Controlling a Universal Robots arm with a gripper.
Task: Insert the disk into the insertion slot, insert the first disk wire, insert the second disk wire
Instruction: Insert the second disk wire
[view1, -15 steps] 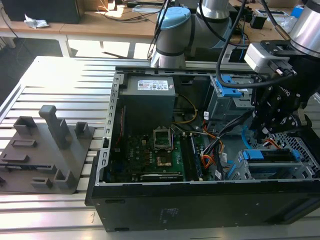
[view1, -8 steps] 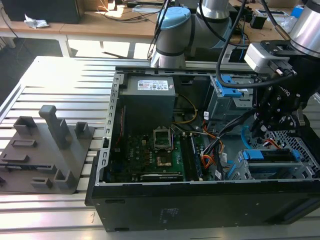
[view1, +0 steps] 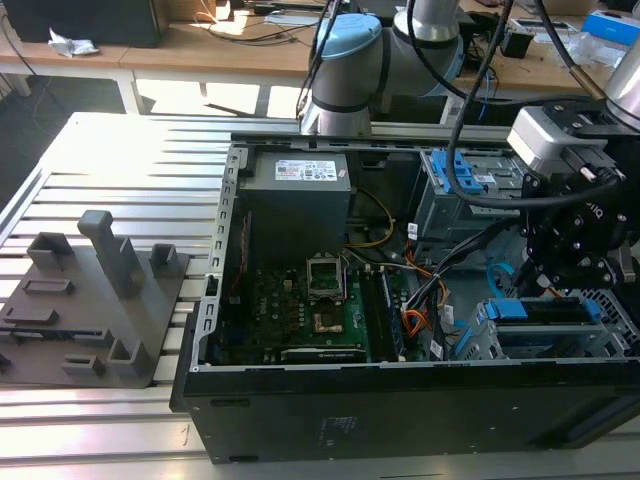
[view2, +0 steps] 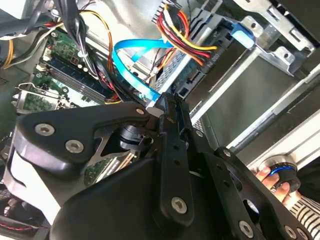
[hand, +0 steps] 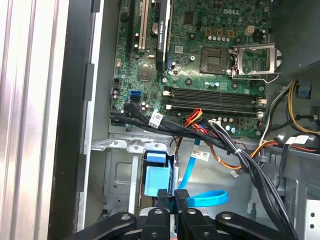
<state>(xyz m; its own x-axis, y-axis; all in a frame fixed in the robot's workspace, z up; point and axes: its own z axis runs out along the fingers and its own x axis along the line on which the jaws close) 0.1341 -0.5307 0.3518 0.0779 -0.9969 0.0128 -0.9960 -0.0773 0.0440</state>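
The disk (view1: 540, 312), in its blue carrier, lies inside the insertion slot (view1: 612, 322) at the exterior view's right. My gripper (view1: 548, 272) hangs just above it. In the second wrist view the gripper (view2: 167, 104) is shut on the plug end of the second disk wire (view2: 131, 67), whose light-blue loop curves away from the fingertips. The same cable (hand: 207, 198) loops beside the gripper (hand: 172, 196) in the first wrist view, next to the blue carrier (hand: 155, 175). The first disk wire (view2: 184, 37), orange and red, runs down to a dark plug at the disk's end.
The open computer case (view1: 215, 300) holds the motherboard (view1: 300, 300), the power supply (view1: 298, 200) and a taller drive cage with blue latches (view1: 462, 180). Black cable bundles (hand: 235, 150) cross beside the slot. A person's hand (view2: 282, 182) holds a small device. A grey fixture (view1: 95, 300) stands outside the case.
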